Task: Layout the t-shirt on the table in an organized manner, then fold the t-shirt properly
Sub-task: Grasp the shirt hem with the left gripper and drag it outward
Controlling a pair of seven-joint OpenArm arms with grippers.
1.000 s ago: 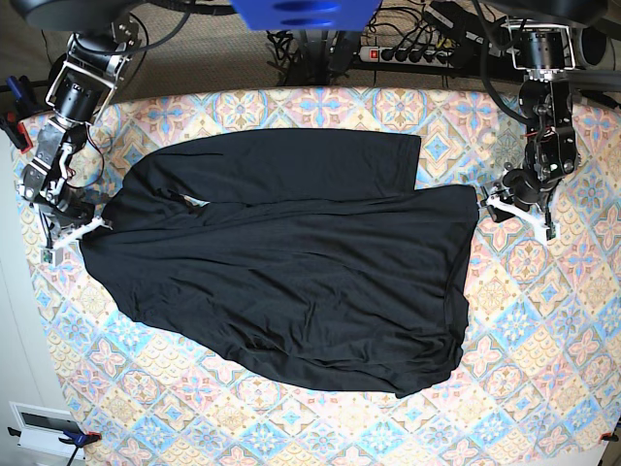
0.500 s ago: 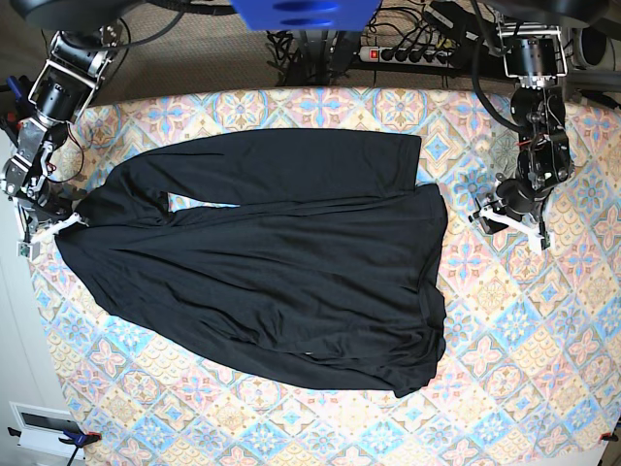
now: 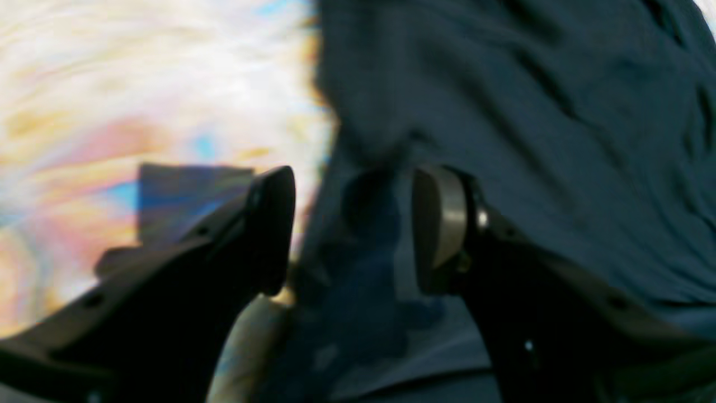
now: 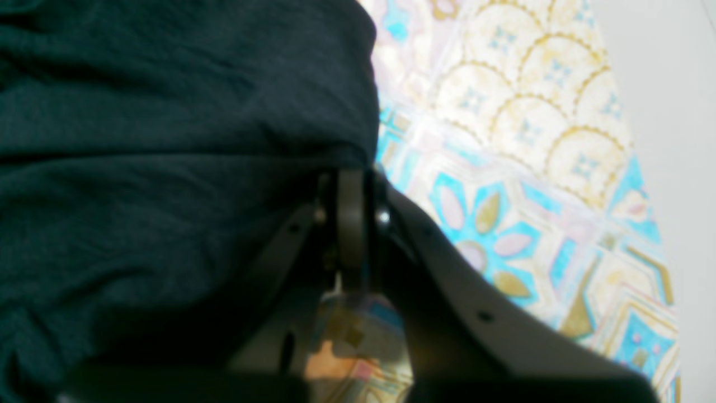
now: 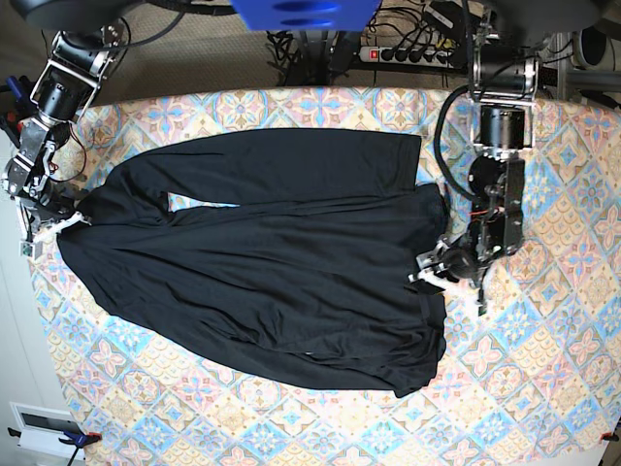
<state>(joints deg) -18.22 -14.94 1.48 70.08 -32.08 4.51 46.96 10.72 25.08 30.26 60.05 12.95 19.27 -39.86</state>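
Your t-shirt [image 5: 262, 262] lies spread across the middle of the table [image 5: 543, 388], its long axis running left to right in the base view, one sleeve folded along the far edge.

Your left gripper [image 5: 448, 281] sits at the hem side of the garment, on the base view's right. Its fingers [image 3: 439, 224] stand well apart and straddle the cloth's edge: in the left wrist view one finger is over the patterned tablecloth, the other over black fabric. So the hem runs between the fingers, and closing them should catch it, though that view is blurred and you cannot be sure how much cloth sits in the gap.

Your right gripper [image 5: 49, 229] is at the opposite end, by the shoulder. The right wrist view shows what the base view cannot: the fingers [image 4: 351, 224] pressed together at the very edge of the fabric, seemingly pinching it.

The left arm is the nearer one to the rumpled hem, which is not yet square.
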